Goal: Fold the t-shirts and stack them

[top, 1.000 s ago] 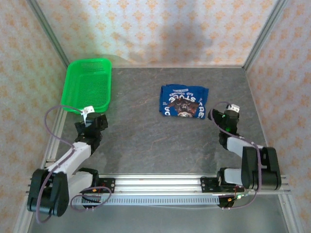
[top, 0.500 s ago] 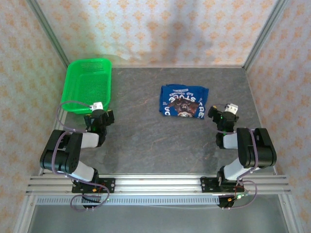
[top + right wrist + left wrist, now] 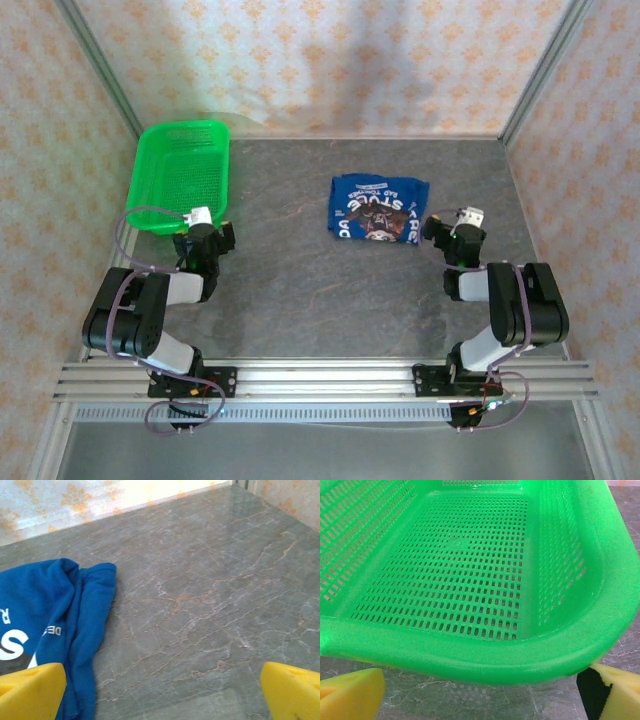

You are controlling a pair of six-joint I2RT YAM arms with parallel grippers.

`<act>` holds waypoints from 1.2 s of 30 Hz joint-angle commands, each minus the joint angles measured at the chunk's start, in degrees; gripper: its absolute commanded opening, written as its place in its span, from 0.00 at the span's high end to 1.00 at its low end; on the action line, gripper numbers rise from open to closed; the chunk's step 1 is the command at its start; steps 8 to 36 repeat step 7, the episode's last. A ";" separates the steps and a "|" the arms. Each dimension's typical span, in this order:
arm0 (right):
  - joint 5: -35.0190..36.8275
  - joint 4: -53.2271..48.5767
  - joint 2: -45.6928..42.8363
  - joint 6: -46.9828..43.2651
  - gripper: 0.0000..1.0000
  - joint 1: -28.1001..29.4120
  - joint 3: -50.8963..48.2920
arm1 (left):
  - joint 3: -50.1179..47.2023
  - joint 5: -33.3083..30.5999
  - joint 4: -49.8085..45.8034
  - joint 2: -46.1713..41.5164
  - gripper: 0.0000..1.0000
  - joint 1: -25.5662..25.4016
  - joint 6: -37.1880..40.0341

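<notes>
The shirt (image 3: 378, 209) lies on the bench (image 3: 300, 300) right of centre in the upper half of the top view. It is a compact blue bundle, roughly rectangular, with the print facing up. The basket (image 3: 150, 175) sits well apart from it, at the upper left.

The right tool (image 3: 447, 234) hovers just beside the shirt's lower right corner. Its jaws are spread wide and hold nothing. In its wrist view the yellow pads (image 3: 30, 687) sit at the two lower corners, with bare bench and a rumpled blue edge ahead. The left tool (image 3: 205, 238) is also spread and empty, and it faces the near rim of the basket.

The shirt is probably light, limp cotton. It should sag, drape and slide a little on the smooth stone rather than keep its shape. Its right edge looks bunched into soft ridges (easy for a jaw to catch).

A good hold is likely a pinch low at a corner or along that thick edge, taking all the layers at once. A second grip at the opposite side should keep the bundle from unrolling when lifted.
</notes>
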 commanded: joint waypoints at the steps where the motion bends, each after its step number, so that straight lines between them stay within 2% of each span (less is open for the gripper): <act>1: -1.75 -1.20 -0.03 -1.25 0.01 0.18 1.42 | 1.10 0.14 2.17 -0.63 0.00 0.10 1.36; 7: 0.05 0.75 -0.24 -0.51 0.01 0.20 0.29 | 1.11 0.10 2.17 -0.63 0.00 0.15 1.37; 36: 0.05 0.75 -0.24 -0.51 0.01 0.20 0.29 | 1.11 0.10 2.17 -0.63 0.00 0.15 1.37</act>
